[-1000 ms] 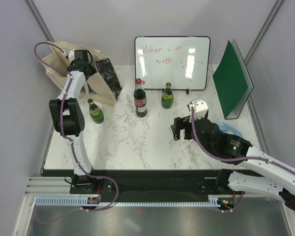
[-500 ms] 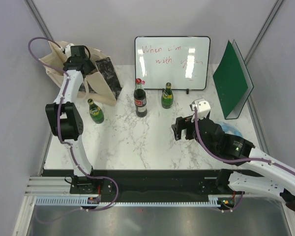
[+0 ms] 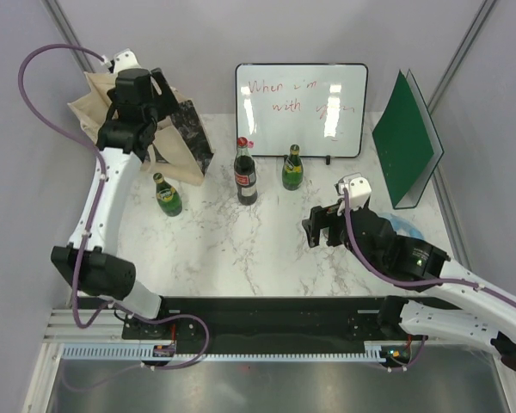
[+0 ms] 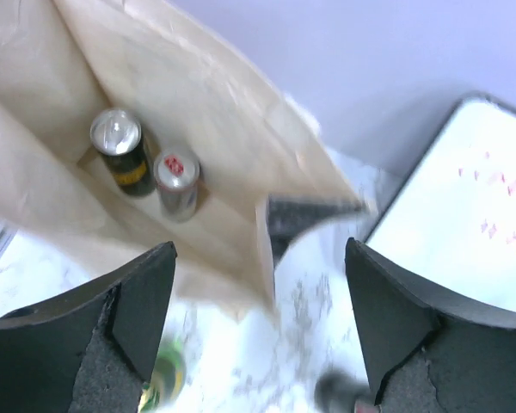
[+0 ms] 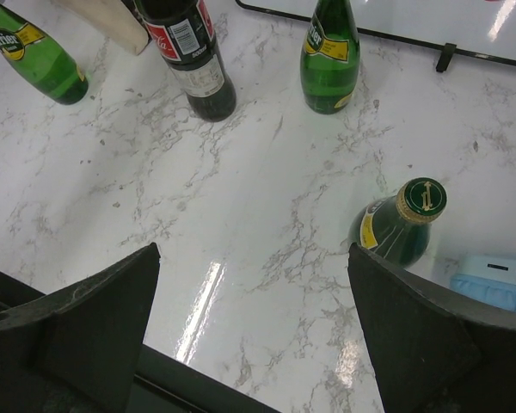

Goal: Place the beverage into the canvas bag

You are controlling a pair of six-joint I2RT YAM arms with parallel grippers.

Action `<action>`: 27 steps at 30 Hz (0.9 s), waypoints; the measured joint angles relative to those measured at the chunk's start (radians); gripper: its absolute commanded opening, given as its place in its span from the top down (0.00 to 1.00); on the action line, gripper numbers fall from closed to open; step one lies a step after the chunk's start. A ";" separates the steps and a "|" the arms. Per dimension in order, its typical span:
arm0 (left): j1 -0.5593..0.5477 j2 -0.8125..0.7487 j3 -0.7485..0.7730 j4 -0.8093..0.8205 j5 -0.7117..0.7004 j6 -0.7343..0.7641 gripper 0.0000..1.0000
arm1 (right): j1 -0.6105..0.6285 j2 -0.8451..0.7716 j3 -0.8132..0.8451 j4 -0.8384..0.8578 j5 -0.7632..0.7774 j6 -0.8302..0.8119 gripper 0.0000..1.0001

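The beige canvas bag (image 3: 93, 107) stands open at the back left, its black print (image 3: 189, 129) facing right. My left gripper (image 3: 142, 101) hangs above the bag's right edge, open and empty. In the left wrist view (image 4: 258, 344) the bag (image 4: 198, 95) holds a black-and-yellow can (image 4: 119, 146) and a silver can (image 4: 176, 181). On the table stand a green bottle (image 3: 166, 195), a cola bottle (image 3: 245, 172) and another green bottle (image 3: 292, 169). My right gripper (image 3: 322, 225) is open and empty. A gold-capped dark green bottle (image 5: 404, 224) stands by its right finger (image 5: 439, 344).
A whiteboard (image 3: 301, 109) leans at the back centre and a green folder (image 3: 406, 151) stands at the back right. A blue object (image 5: 494, 280) lies beside the gold-capped bottle. Grey partition walls close in the left and right sides.
My left arm has lifted and stretched upward, raising its gripper higher over the bag. My right gripper has stayed in place.
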 measured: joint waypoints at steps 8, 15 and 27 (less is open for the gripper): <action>-0.126 -0.408 -0.410 -0.086 -0.043 0.004 0.17 | 0.000 -0.017 0.021 -0.032 0.000 0.000 0.02; -0.108 -0.540 -0.729 -0.132 -0.093 -0.001 0.17 | 0.000 -0.021 0.031 -0.042 -0.011 0.007 0.02; 0.048 -0.343 -0.731 -0.071 0.037 -0.006 0.24 | 0.000 -0.039 0.032 -0.041 -0.018 0.016 0.02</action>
